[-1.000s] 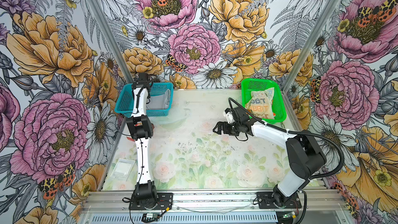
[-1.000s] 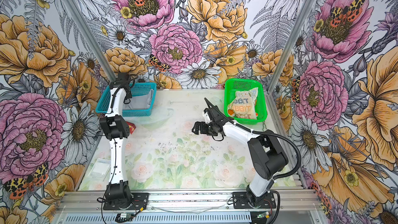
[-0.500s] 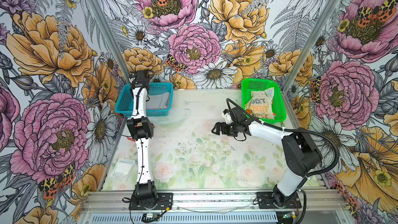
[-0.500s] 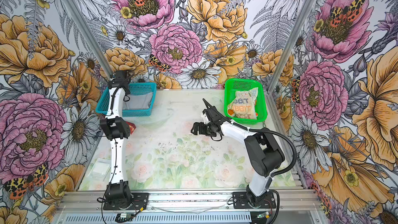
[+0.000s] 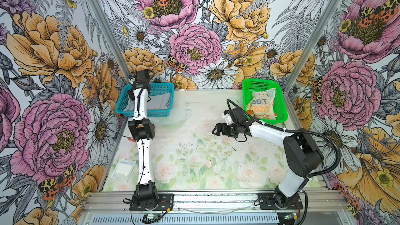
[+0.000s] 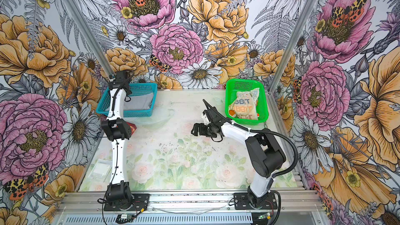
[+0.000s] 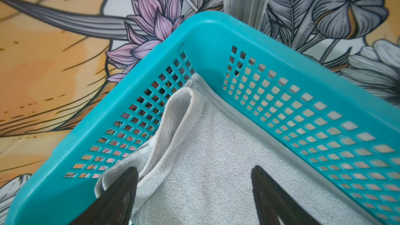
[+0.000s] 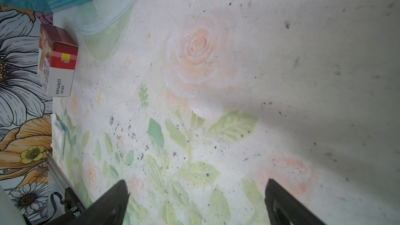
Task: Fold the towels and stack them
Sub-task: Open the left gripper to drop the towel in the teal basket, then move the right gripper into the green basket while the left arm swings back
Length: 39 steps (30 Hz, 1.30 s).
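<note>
i judge the grey towel [image 7: 216, 159] not quite done: it lies loosely in the blue basket [image 7: 216, 35], one doubled edge ridged up along the wall near the corner. my left gripper [image 7: 194, 169] hangs over it, jaws wide apart, gripping nothing. my right gripper [image 8: 197, 181] is spread as wide, empty, low over the bare table [image 8: 303, 61], near the green basket [image 5: 281, 104] in both top views. that basket holds the cream towel [image 5: 260, 104], crumpled, lettering up. the small orange towel i cannot make out for sure. next i need to smooth the grey towel flat, turn the right gripper to the green basket, pinch the cream towel by an edge, lift it onto the table, fold it, then stack it on the grey one
</note>
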Tool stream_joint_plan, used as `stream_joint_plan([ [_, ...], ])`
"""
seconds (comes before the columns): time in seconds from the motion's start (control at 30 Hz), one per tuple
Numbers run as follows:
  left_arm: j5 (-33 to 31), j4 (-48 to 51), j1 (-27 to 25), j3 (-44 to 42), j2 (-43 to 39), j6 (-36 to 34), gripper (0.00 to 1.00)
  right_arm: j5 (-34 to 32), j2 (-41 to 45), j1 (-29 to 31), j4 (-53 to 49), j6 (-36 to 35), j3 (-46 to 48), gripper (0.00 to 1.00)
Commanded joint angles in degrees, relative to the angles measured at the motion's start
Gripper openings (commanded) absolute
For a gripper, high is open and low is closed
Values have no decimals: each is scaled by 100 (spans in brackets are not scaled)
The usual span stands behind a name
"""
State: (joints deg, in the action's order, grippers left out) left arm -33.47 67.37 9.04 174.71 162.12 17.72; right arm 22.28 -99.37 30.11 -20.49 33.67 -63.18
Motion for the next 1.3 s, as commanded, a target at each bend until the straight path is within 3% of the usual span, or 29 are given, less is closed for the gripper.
stream_joint_plan([
  [0.0,263,-78,-221,34,-37,-223,86,-14,-1,71,68,68,-38,99],
  [0.23,1814,294,-646,-645,-364,-318,86,-69,-99,210,84,-28,-175,99],
  [0.53,2108,443,-1358,-761,-578,-174,87,-530,793,209,329,-212,359,99],
  [0.63,2575,408,-1434,-664,-525,-88,87,-500,1102,57,362,-255,628,99],
  [0.7,2382,436,-1530,-634,-543,-81,87,-406,1195,-66,364,-263,749,99],
  [0.83,1182,457,-1643,-221,-622,-264,88,-564,1561,-193,362,-376,971,99],
  [1.07,1557,238,-1818,-318,-1204,-396,92,-1852,2878,-779,655,-699,1386,99],
  [1.17,1768,271,-2131,-385,-1431,-513,94,-1235,2716,-1061,661,-842,1365,99],
  [1.27,1689,318,-2734,-518,-1707,-849,93,-828,2668,-1161,829,-537,1586,99],
])
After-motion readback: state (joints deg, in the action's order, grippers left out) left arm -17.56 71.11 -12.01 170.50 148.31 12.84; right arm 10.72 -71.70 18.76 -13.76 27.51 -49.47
